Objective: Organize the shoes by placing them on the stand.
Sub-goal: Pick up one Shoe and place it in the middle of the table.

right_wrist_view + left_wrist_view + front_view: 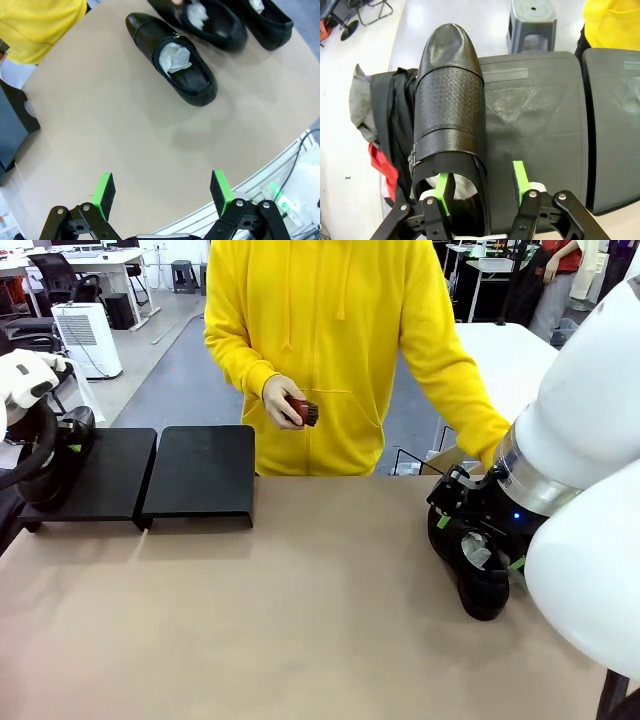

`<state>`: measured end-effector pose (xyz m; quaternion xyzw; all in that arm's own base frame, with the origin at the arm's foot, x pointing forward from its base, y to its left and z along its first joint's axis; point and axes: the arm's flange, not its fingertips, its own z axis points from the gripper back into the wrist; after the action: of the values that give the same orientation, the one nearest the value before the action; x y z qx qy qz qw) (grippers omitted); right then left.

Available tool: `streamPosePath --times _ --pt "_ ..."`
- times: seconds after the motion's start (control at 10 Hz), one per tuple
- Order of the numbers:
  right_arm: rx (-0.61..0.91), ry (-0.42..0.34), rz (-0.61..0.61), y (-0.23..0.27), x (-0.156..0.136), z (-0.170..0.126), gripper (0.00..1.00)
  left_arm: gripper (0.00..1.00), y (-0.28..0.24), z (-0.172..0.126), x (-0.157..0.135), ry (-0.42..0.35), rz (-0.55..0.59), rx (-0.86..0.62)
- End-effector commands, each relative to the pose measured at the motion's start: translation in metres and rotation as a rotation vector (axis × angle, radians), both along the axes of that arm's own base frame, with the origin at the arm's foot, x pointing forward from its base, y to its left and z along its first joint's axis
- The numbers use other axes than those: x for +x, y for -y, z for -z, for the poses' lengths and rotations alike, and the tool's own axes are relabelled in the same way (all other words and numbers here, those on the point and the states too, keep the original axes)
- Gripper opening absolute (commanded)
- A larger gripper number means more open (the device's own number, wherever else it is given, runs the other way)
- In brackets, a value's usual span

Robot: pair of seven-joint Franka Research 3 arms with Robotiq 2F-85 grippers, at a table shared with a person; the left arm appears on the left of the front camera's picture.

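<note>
Left gripper (479,171) straddles one shoe's (450,100) side wall on the stand (540,115), pads slack, grasping nothing. Right gripper (161,176) spread wide and empty; remaining shoes (177,65) at twelve o'clock.

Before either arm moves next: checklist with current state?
1. Shoe placed: ok, placed shoe sits on the stand, left platform, near its outer edge.
2. Left gripper open: ok, pads straddle the shoe's wall, gaps either side; one finger is inside, so lift straight.
3. Right gripper open: ok, over bare table, short of the shoes.
4. Next shoe: ok, upright, paper-stuffed, two more beside it.
5. Person's hand: ok, holds a brush at the far edge.
6. Other hand: cannot tell, its sleeve runs behind the right arm.
</note>
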<state>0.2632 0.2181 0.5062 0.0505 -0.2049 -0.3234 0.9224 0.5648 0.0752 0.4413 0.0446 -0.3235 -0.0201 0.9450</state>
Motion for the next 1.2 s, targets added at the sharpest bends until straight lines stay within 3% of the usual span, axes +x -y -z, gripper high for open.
streamPosePath --times 0.0,0.1,0.2,0.3,0.5,0.7,0.9,1.1 --pt "0.011 0.003 -0.021 0.002 0.003 0.000 1.00 0.61 -0.002 -0.007 0.000 0.000 -0.011 0.003" --pt "0.011 0.003 -0.021 0.002 0.003 0.000 1.00 0.61 0.000 0.000 0.000 0.000 0.000 0.000" --pt "0.011 0.003 -0.021 0.002 0.003 0.000 1.00 0.61 0.029 -0.010 -0.029 0.096 0.046 0.032" --pt "0.011 0.003 -0.021 0.002 0.003 0.000 1.00 0.61 0.051 -0.015 -0.058 0.114 0.078 0.031" --pt "0.000 0.000 0.000 0.000 0.000 0.000 1.00 0.61 0.079 -0.021 -0.110 0.083 0.105 -0.022" --pt "-0.059 -0.050 -0.082 -0.002 -0.027 -0.002 1.00 0.61 0.089 -0.030 -0.144 0.032 0.173 -0.069" --pt "-0.051 -0.041 -0.091 0.006 -0.036 -0.001 1.00 0.61 0.091 -0.038 -0.149 0.130 0.195 -0.073" --pt "-0.081 -0.095 -0.183 0.007 -0.043 0.004 1.00 0.61 0.090 -0.047 -0.159 0.101 0.229 -0.100"
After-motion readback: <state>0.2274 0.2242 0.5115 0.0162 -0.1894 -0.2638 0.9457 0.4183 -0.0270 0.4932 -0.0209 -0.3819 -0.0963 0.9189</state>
